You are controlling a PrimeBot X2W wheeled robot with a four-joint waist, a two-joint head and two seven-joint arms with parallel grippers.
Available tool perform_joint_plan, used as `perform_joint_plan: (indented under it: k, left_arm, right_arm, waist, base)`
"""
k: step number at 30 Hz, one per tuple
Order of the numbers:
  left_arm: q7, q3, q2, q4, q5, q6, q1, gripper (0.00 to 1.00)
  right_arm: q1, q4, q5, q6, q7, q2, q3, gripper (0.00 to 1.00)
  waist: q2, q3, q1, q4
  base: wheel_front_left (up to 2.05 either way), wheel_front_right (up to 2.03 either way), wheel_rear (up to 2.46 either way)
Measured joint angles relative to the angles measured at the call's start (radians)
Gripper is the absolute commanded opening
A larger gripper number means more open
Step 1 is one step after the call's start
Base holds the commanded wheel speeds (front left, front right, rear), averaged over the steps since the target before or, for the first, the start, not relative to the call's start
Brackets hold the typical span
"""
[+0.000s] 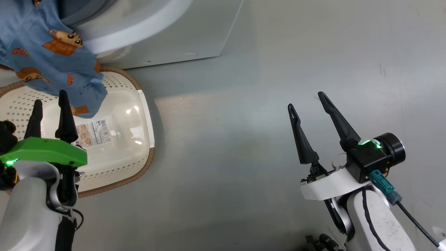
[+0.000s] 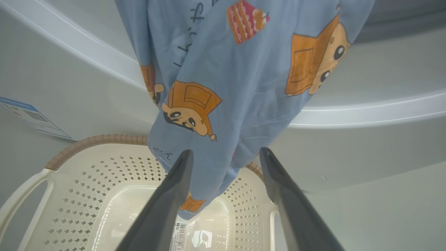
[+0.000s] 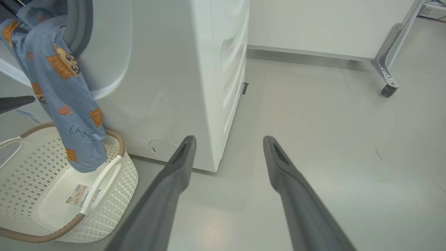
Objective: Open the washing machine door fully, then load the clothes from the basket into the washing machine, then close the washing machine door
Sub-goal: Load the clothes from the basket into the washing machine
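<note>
The white washing machine (image 3: 167, 69) stands at the back left, and its door is out of view. One of the clothes, a light blue garment (image 1: 52, 55) with orange cartoon animals, hangs out of the machine's opening. Its lower end dangles into the cream basket (image 1: 139, 115) on the floor below. My left gripper (image 1: 50, 96) is open over the basket. In the left wrist view the garment (image 2: 226, 87) hangs just beyond the left gripper (image 2: 226, 150), unpinched. My right gripper (image 1: 305, 99) is open over bare floor, away from the basket.
The basket floor holds just a barcode label (image 1: 94, 134). A blue sticker (image 2: 31, 118) marks the machine's lower corner. A metal frame leg with a castor (image 3: 386, 89) stands at the far right by a white wall. Grey floor stretches right of the machine.
</note>
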Motion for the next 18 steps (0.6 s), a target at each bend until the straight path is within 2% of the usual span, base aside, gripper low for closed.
perform_joint_plan:
  k: [9,18]
  left_arm:
    - [0.021,0.001,0.031,0.062,-0.006,-0.001,-0.109,1.0]
    - [0.018,0.038,0.058,0.151,-0.036,-0.001,-0.21,1.0]
  right_arm:
    - [-0.002,-0.024,0.001,-0.011,0.0,0.002,-0.005,1.0]
    - [-0.016,-0.034,-0.002,-0.02,0.0,0.003,-0.003,1.0]
  waist:
    - [0.0,0.062,0.0,-0.053]
    - [0.0,0.125,0.0,-0.063]
  base:
    - [0.0,0.0,0.0]
    - [0.0,0.0,0.0]
